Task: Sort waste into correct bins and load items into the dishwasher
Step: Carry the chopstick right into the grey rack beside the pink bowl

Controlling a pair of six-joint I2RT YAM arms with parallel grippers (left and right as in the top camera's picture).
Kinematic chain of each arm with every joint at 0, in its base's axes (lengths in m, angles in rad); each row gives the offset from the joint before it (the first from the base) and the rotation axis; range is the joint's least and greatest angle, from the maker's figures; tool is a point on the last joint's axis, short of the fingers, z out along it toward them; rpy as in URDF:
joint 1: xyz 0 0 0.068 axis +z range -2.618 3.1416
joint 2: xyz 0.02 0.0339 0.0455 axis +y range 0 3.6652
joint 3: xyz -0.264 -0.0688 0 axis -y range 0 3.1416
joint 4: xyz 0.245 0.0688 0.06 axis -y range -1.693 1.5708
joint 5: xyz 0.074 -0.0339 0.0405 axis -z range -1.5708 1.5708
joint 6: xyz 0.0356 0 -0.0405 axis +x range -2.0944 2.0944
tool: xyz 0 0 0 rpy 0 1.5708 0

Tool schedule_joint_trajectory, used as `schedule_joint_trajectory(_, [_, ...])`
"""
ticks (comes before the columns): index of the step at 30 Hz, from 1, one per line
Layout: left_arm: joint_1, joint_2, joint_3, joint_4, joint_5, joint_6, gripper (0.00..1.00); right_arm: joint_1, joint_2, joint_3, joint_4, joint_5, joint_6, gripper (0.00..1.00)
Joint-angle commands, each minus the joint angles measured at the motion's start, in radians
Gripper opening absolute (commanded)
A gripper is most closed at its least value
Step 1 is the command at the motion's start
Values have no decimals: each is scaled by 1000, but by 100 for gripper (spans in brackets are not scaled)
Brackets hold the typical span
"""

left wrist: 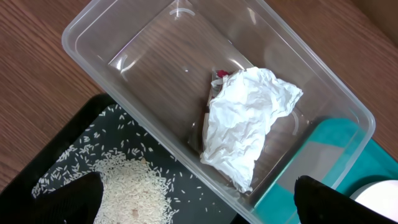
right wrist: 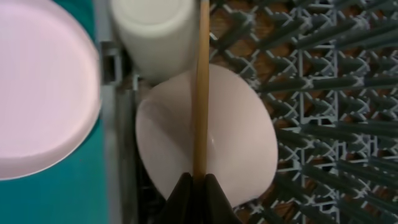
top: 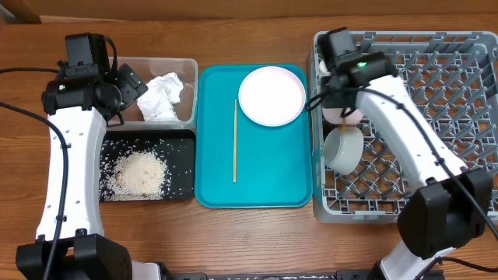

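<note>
Loading dishes: right pincer clamped on thin wooden chopstick, over left side of grey pegged plastic dish rack at tabletop's right edge, above pale pink bowl. Left pincer spread apart over clear plastic tub holding crumpled white tissue, toward far-left corner. Next, likely: lower chopstick into rack, release; second chopstick lies mid-tabletop on teal tray.

Tissue in the tub; rice in the tray before it.

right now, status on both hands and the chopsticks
Left hand open, empty, over clear rectangular plastic tub. Right hand shut on thin wooden chopstick above grey plastic peg rack. Second chopstick lies on flat teal tray.
</note>
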Motion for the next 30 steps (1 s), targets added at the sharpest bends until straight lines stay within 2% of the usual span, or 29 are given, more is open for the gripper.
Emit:
schedule_joint_trajectory(1, [3, 3, 12, -3, 5, -13, 100, -45, -24, 5, 2, -3, -40, 4])
schedule_joint_trajectory(18, [3, 3, 12, -2, 5, -13, 100, -145, -24, -5, -77, -51, -179, 4])
schedule_joint_trajectory(30, [3, 3, 12, -2, 5, -13, 100, -201, -23, -23, -76, -54, -180, 4])
